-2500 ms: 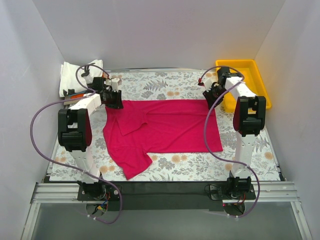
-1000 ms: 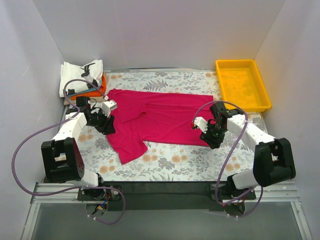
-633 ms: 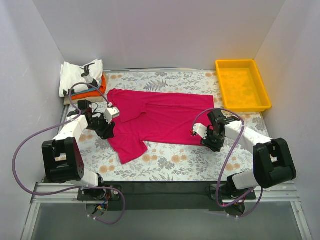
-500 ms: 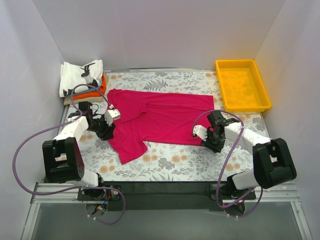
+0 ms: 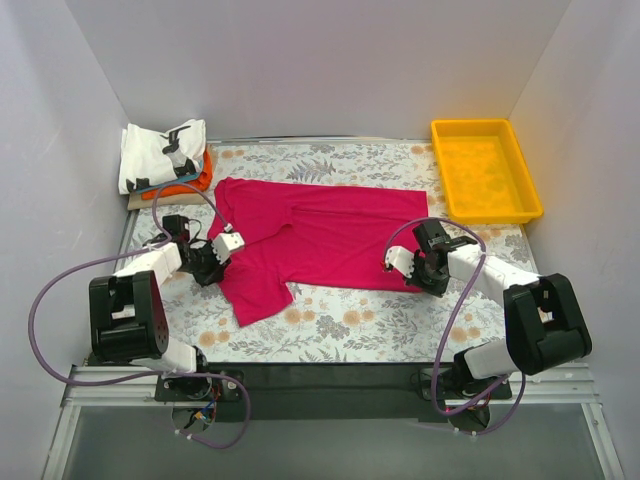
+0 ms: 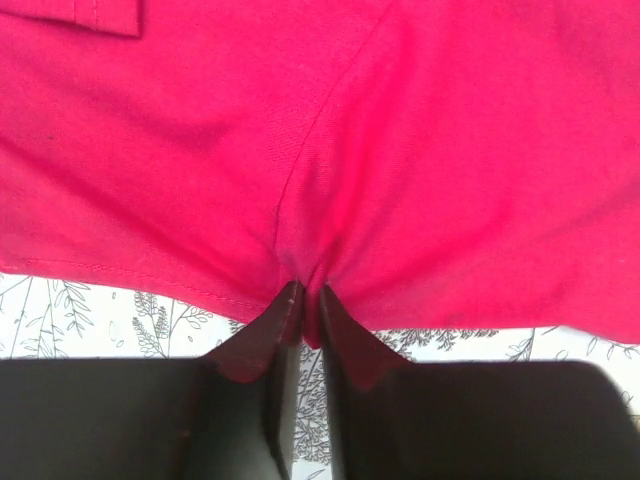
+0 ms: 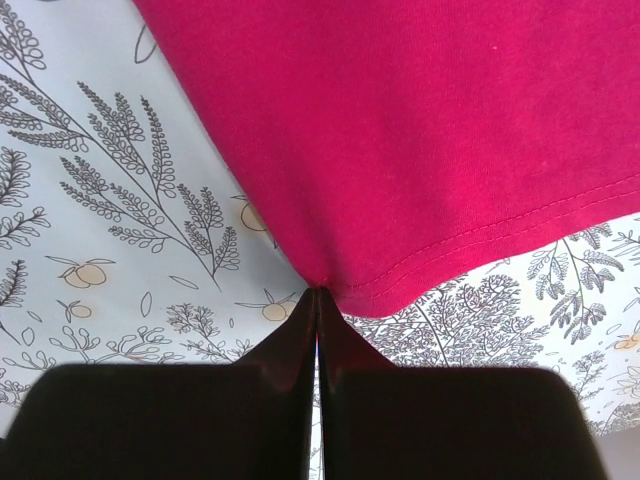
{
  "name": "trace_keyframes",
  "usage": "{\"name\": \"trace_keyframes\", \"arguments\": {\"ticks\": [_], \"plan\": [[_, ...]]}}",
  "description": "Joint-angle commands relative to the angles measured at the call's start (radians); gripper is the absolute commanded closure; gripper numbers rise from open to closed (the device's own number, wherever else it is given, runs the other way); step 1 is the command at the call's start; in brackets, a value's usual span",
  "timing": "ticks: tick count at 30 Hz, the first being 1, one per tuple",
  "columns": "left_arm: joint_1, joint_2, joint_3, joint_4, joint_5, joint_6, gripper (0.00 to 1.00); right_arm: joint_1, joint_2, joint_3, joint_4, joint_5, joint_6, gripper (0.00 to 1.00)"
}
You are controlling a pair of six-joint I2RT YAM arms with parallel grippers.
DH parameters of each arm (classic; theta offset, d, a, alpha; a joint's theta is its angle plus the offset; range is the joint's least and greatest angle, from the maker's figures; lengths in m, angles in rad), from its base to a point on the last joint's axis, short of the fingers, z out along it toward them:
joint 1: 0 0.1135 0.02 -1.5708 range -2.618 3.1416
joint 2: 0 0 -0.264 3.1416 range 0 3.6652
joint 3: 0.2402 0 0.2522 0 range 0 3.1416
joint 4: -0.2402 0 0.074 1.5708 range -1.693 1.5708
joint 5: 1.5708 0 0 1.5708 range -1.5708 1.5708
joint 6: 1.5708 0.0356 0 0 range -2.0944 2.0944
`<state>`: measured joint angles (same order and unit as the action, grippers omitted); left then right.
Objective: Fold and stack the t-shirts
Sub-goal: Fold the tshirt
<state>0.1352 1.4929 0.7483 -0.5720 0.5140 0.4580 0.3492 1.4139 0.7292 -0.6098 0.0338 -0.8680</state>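
L gripper [image 6: 305, 300] is pinching magenta tee [image 5: 320, 235] at left edge, cloth bunching up there. R gripper [image 7: 317, 297] is clamping near-right hem corner, jaws pressing fully together.

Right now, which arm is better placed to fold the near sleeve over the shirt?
Left. The left gripper is closing on the shirt edge just beside the sleeve that sticks out toward the near side. The right gripper pinches the shirt's near right corner, far from that sleeve.
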Motion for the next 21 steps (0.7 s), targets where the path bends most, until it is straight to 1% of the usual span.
{"name": "trace_keyframes", "arguments": {"ticks": [1, 2, 5, 8, 13, 16, 19, 20, 21], "plan": [[-0.002, -0.014, -0.040, -0.058, -0.051, 0.086, 0.88, 0.002, -0.001, -0.016, 0.022, 0.018, -0.012, 0.99], [-0.002, -0.022, -0.037, -0.106, -0.042, 0.097, 0.91, 0.001, -0.010, -0.019, 0.012, 0.020, -0.019, 0.99], [0.000, -0.069, -0.030, -0.169, -0.037, 0.096, 0.97, 0.001, -0.055, -0.031, -0.005, 0.029, -0.023, 0.99], [0.000, -0.103, -0.009, -0.257, -0.028, 0.102, 0.99, 0.001, -0.105, -0.043, -0.025, 0.032, -0.029, 0.99], [0.001, -0.169, 0.006, -0.354, -0.032, 0.108, 1.00, -0.001, -0.176, -0.044, -0.079, 0.018, -0.032, 0.99], [0.004, -0.181, 0.045, -0.387, -0.008, 0.074, 1.00, -0.004, -0.214, -0.019, -0.096, 0.020, -0.049, 0.99], [0.020, -0.122, 0.164, -0.431, 0.050, 0.027, 1.00, -0.026, -0.201, 0.047, -0.100, 0.018, -0.065, 0.99], [0.026, -0.100, 0.233, -0.457, 0.067, 0.016, 1.00, -0.042, -0.185, 0.068, -0.105, 0.011, -0.074, 0.99], [0.032, -0.054, 0.270, -0.468, 0.084, -0.004, 1.00, -0.050, -0.152, 0.087, -0.105, 0.008, -0.078, 0.99]]}}
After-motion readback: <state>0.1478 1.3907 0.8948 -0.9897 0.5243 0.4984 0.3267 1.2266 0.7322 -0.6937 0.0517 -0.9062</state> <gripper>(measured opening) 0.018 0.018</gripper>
